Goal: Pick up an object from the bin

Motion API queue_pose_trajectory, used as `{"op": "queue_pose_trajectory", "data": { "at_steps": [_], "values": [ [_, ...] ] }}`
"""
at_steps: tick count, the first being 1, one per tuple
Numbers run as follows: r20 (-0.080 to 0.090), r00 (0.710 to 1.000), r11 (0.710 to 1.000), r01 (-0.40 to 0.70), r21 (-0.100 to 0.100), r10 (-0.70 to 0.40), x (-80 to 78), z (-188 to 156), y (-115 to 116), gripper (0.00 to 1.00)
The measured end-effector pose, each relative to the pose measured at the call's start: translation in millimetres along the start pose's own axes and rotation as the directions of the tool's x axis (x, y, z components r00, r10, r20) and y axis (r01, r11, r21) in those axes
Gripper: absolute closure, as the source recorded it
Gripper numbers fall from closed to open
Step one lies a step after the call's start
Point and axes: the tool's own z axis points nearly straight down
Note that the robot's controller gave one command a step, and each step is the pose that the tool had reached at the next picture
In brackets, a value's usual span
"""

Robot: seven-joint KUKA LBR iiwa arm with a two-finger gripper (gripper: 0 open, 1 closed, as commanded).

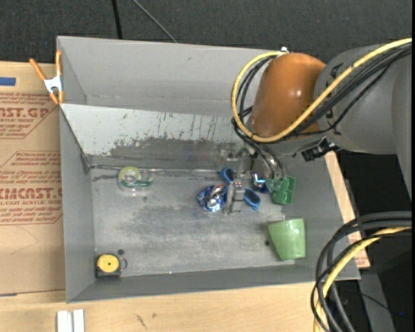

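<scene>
blue crumpled foil-like piece [211,199], mid-bin by my gripper [236,198]: judged light, soft, slippery; take across its bunched middle; gripper's opening i cannot tell.

The arm's metal claw [235,198] hangs low inside the grey metal bin [159,68], with a crumpled shiny blue foil piece and blue scissor-like handles close around it. Just beside it, toward the arm, sits a dark green plastic block [283,191]. A pale green plastic cup [288,238] lies near the claw, closer to the front wall. Well apart on the opposite side lie a clear tape roll [133,178] and a round yellow tape measure [107,264].
</scene>
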Motion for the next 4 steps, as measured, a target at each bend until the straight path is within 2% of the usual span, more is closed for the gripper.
{"op": "queue_pose_trajectory", "data": {
  "at_steps": [1,2,3,4],
  "values": [
    [-0.007,1.0,1.0,-0.019,0.0,0.019,-6.2,79.0,-17.1,0.0],
    [0.0,1.0,1.0,-0.018,0.0,0.018,-8.2,74.2,-16.4,1.0],
    [0.0,1.0,1.0,-0.018,0.0,0.018,-8.2,74.2,-16.4,0.0],
    [0.001,0.988,0.988,-0.154,0.001,0.154,27.8,36.9,-128.9,0.0]
  ]
}}
